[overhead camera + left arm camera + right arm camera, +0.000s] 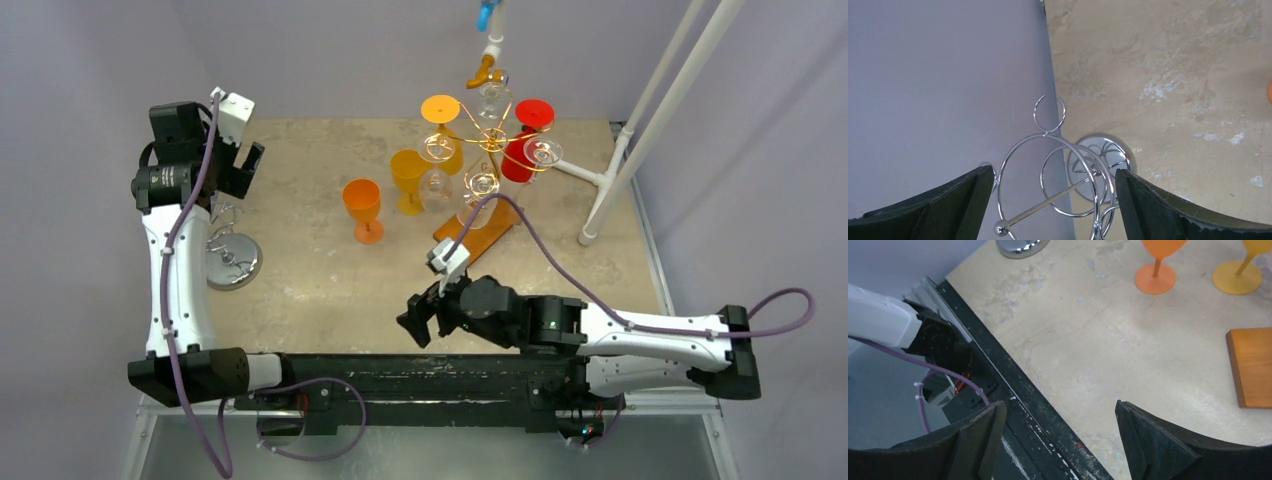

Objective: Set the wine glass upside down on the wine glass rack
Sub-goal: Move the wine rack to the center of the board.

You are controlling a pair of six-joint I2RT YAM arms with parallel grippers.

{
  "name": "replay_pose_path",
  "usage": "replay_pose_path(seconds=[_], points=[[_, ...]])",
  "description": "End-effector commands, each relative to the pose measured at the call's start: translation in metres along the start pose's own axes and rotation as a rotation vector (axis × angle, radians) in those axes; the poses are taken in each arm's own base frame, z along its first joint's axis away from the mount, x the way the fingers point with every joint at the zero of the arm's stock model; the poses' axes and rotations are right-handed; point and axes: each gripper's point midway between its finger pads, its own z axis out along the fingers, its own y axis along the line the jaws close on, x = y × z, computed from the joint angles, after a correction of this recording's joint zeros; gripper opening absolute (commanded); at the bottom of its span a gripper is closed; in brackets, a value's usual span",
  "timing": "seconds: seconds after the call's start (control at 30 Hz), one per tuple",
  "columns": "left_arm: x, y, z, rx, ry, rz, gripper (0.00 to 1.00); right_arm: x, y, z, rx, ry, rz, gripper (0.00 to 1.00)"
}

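The orange wine glass [362, 208] stood upright mid-tabletop [320, 270], near the gold rack [490, 140] to its right. It looked light, stiff and slick, likely best taken by the stem. The left claw [1053, 180] and right claw [1058, 415] both gaped empty.

No lettering, label, brand, number or sign can be read in any view.

The bench [330, 285], the orange glass [362, 205], the wooden base [478, 235] far right of it and the right arm [640, 330] show only plain surfaces. A small green light [552, 325] glows on that arm, too small to make out as any mark.
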Motion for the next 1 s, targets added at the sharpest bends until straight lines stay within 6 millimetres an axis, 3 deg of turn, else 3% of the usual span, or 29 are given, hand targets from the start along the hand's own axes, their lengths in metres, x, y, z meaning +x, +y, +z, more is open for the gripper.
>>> replay_pose_path(seconds=[0.0, 0.17, 0.3, 0.43, 0.63, 0.8, 0.97], points=[[0.014, 0.03, -0.004, -0.099, 0.08, -0.064, 1.0, -0.012, 0.008, 0.003, 0.13, -0.025, -0.006, 0.89], [0.025, 0.033, 0.013, -0.097, 0.14, -0.089, 0.91, -0.003, 0.022, 0.011, 0.12, -0.027, 0.026, 0.86], [0.038, 0.037, 0.025, -0.12, 0.16, -0.126, 0.69, 0.002, 0.018, 0.008, 0.121, -0.048, 0.078, 0.81], [0.046, 0.036, 0.032, -0.14, 0.167, -0.146, 0.68, 0.004, 0.014, 0.003, 0.123, -0.059, 0.105, 0.79], [0.068, 0.027, 0.049, -0.107, 0.213, -0.173, 0.79, 0.0, 0.012, -0.001, 0.134, -0.053, 0.102, 0.77], [0.08, 0.014, 0.059, -0.072, 0.2, -0.184, 0.75, -0.001, 0.008, -0.005, 0.16, -0.041, 0.096, 0.75], [0.085, -0.006, 0.068, 0.005, 0.179, -0.195, 0.61, -0.006, 0.008, -0.005, 0.175, -0.036, 0.094, 0.73]])
